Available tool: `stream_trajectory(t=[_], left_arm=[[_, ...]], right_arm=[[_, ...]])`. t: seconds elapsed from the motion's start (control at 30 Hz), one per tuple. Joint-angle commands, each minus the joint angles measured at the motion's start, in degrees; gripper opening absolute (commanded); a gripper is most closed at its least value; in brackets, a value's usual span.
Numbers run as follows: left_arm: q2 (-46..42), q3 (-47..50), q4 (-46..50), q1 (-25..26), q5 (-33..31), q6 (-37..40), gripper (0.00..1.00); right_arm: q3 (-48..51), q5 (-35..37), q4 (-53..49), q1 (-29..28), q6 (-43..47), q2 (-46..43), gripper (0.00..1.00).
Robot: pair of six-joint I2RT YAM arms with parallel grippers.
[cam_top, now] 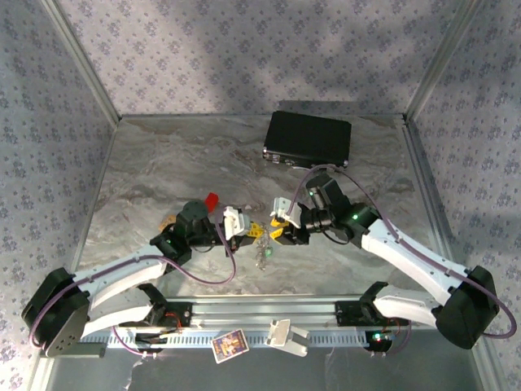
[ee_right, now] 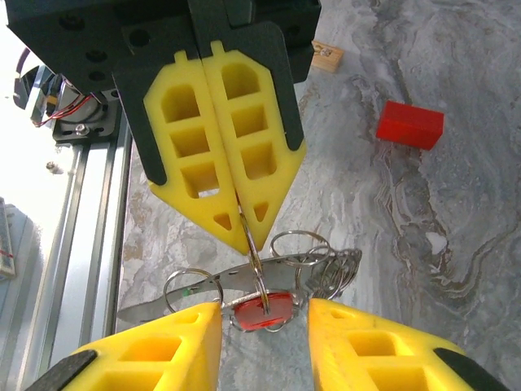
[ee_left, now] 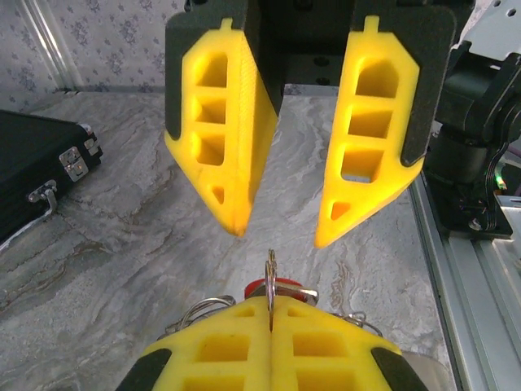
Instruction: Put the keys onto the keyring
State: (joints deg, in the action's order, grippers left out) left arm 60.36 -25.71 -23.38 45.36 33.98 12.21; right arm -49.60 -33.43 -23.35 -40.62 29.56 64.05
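The left jaws are shut tight on a thin ring [ee_right: 254,265]. The right jaws stand half open, with the red key [ee_right: 264,311] between them.

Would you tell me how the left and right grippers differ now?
The left gripper is shut, the right gripper open. The left gripper pinches a thin metal ring; the right gripper grips nothing, its fingers either side of a red key head. Both have yellow fingers.
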Motion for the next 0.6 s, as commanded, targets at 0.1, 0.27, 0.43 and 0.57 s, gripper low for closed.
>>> stream_trajectory(t=[0.1, 0.27, 0.43, 0.57], left_arm=[[-1.3, 0.6, -3.7, 0.7, 1.0, 2.0, 0.00], [-1.6, 0.5, -3.5, 0.6, 0.9, 2.1, 0.00], [-1.5, 0.6, -3.9, 0.7, 1.1, 2.0, 0.00], [-1.6, 0.5, -4.0, 0.7, 1.3, 1.9, 0.00]], right_arm=[[-0.2, -0.9, 1.1, -0.2, -0.6, 0.4, 0.33], [-0.7, -0.9, 0.9, -0.4, -0.2, 1.2, 0.27], [-1.0, -1.4, 0.6, -0.8, 0.0, 1.9, 0.22], [-1.5, -1.6, 0.2, -1.0, 0.2, 2.5, 0.11]])
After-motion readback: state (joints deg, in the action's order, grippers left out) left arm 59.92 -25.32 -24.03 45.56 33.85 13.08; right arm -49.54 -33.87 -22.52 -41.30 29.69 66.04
